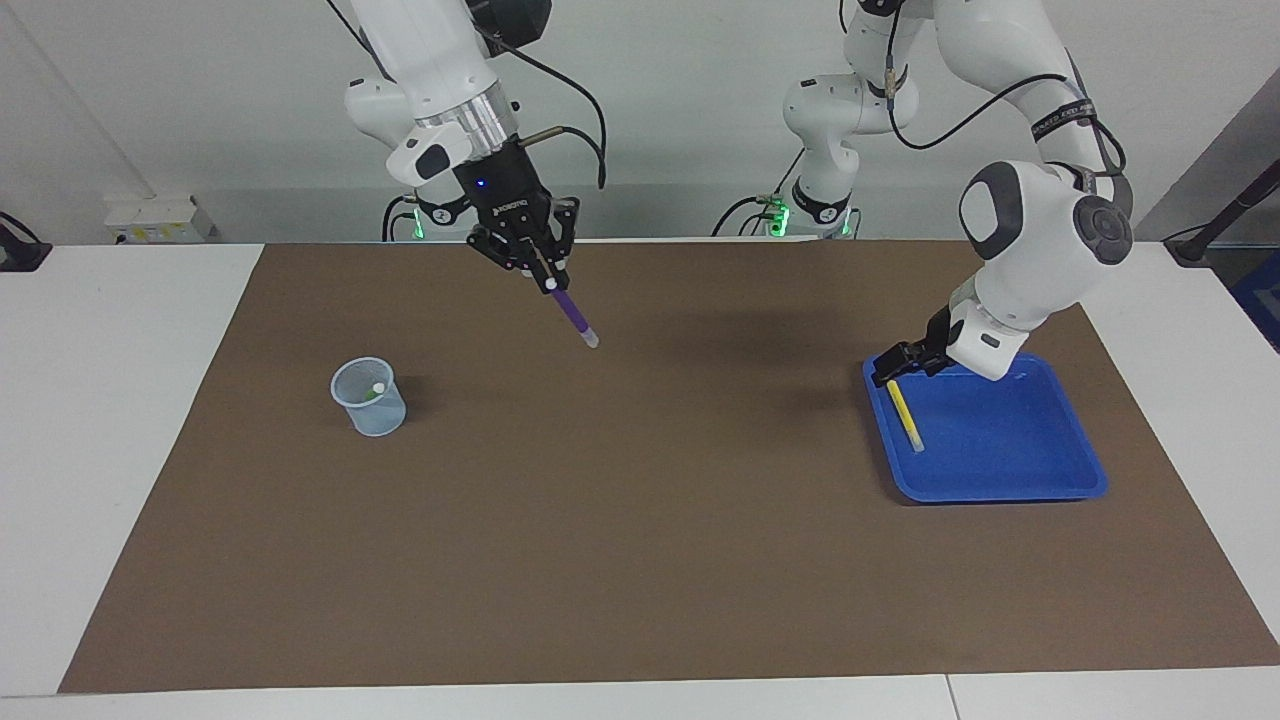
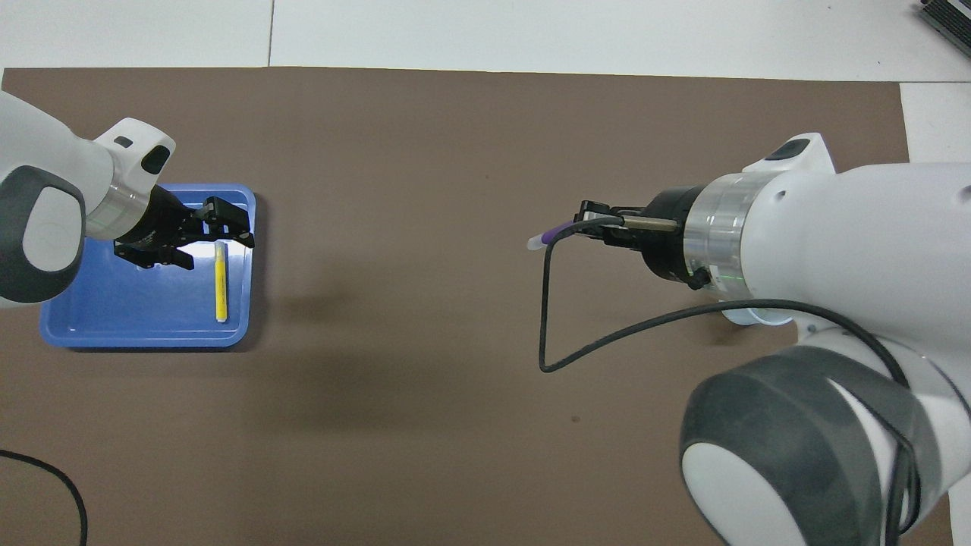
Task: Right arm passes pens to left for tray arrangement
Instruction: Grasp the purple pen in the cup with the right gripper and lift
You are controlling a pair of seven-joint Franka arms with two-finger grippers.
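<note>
My right gripper [image 1: 545, 278] [image 2: 588, 220] is shut on the purple pen [image 1: 573, 313] [image 2: 550, 234]. It holds the pen slanted in the air over the brown mat, pale cap end down and pointing toward the left arm's end. The yellow pen [image 1: 906, 415] [image 2: 220, 280] lies in the blue tray [image 1: 1010, 470] [image 2: 114, 326] along the rim toward the table's middle. My left gripper [image 1: 890, 365] [image 2: 231, 224] hangs open and empty above that pen's end away from my bases. A green pen [image 1: 372, 392] stands in the translucent cup [image 1: 369, 397].
The brown mat [image 1: 640, 520] covers most of the white table. In the overhead view the right arm hides nearly all of the cup [image 2: 751, 315], and its black cable [image 2: 546, 318] loops over the mat. A thin cable [image 2: 45, 485] lies near the left arm's base.
</note>
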